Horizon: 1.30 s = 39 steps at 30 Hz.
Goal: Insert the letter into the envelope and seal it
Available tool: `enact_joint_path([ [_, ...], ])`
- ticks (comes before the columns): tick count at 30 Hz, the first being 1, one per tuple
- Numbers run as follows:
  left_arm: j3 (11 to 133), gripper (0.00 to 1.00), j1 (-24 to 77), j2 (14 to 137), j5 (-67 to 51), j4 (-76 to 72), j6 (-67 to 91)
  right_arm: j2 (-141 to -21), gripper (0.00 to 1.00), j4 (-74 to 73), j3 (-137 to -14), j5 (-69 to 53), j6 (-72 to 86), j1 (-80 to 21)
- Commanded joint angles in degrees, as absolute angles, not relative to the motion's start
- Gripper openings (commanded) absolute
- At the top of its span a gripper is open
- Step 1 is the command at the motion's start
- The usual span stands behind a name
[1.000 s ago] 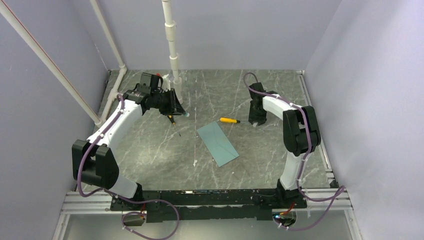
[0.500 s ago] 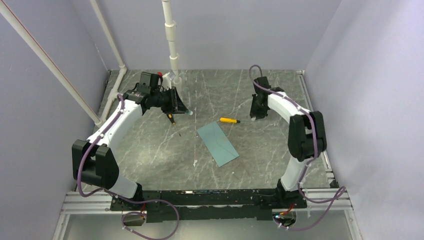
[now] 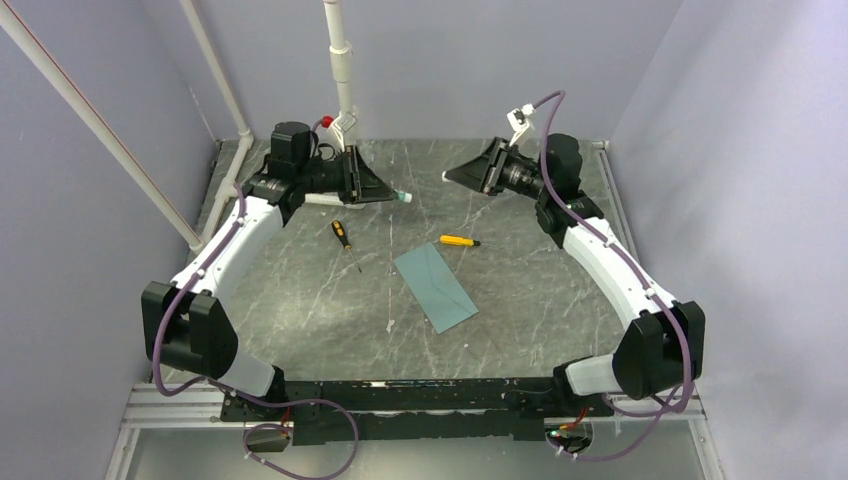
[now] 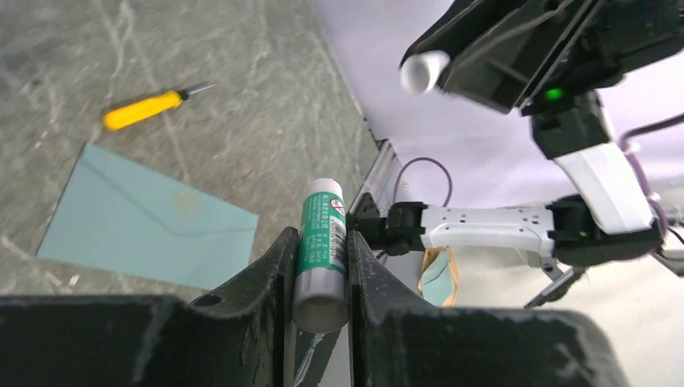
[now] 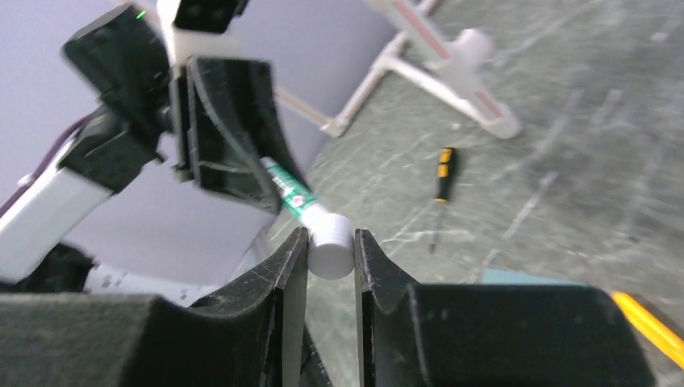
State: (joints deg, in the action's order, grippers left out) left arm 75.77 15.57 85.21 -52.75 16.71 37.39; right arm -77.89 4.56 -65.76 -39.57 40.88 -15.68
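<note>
Wrist views — L claw (image 4: 320,239) clamped on glue stick (image 4: 323,218); R claw (image 5: 331,235) pinching white cap (image 5: 331,248); envelope (image 3: 435,287) flat

I'm not getting any readable text. The glue stick (image 4: 321,292) clamped in my left end effector (image 4: 319,239) is wearing a green label (image 4: 321,230) with white print and a small red-and-white mark toward its far end, but the lettering is coming through too small to make out. Just beyond the white cap (image 5: 331,251) pinched in my right end effector (image 5: 331,234), that label is showing only as blur.
</note>
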Motion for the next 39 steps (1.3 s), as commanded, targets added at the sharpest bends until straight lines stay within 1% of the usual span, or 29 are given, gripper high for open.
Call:
enact_joint_path([
  [1, 75.1, 0.03, 15.7, 82.3, -61.4, 5.3, 41.4, -78.5, 0.0, 17.5, -66.5, -49.8, 44.9, -18.3],
  [5, 75.3, 0.02, 15.7, 81.0, -61.9, 6.2, 38.7, -79.8, 0.0, 15.2, -68.5, -52.8, 42.5, -20.2],
  [10, 73.7, 0.03, 15.7, 80.3, -63.7, 1.3, 41.4, -80.6, 0.0, 10.8, -71.1, -52.9, 37.4, -23.4],
  [17, 73.0, 0.02, 15.7, 79.9, -64.9, 0.5, 41.0, -81.5, 0.0, 13.9, -71.0, -52.8, 39.4, -23.6],
  [25, 71.7, 0.02, 15.7, 79.4, -65.5, -6.0, 44.8, -82.5, 0.0, 10.3, -72.2, -52.8, 36.8, -24.4],
  [31, 68.6, 0.03, 15.7, 78.8, -65.7, -18.4, 53.1, -82.5, 0.0, 12.9, -71.4, -53.7, 39.2, -24.8],
  [36, 65.9, 0.03, 15.7, 78.0, -64.5, -34.6, 61.4, -83.4, 0.0, 15.7, -72.2, -55.4, 45.3, -24.8],
  [37, 65.3, 0.02, 15.8, 77.9, -64.2, -38.8, 63.5, -83.6, 0.0, 17.3, -72.1, -55.9, 47.4, -24.8],
  [39, 64.0, 0.03, 15.8, 77.9, -63.1, -46.9, 67.4, -83.5, 0.0, 26.3, -70.4, -57.4, 54.7, -24.8],
])
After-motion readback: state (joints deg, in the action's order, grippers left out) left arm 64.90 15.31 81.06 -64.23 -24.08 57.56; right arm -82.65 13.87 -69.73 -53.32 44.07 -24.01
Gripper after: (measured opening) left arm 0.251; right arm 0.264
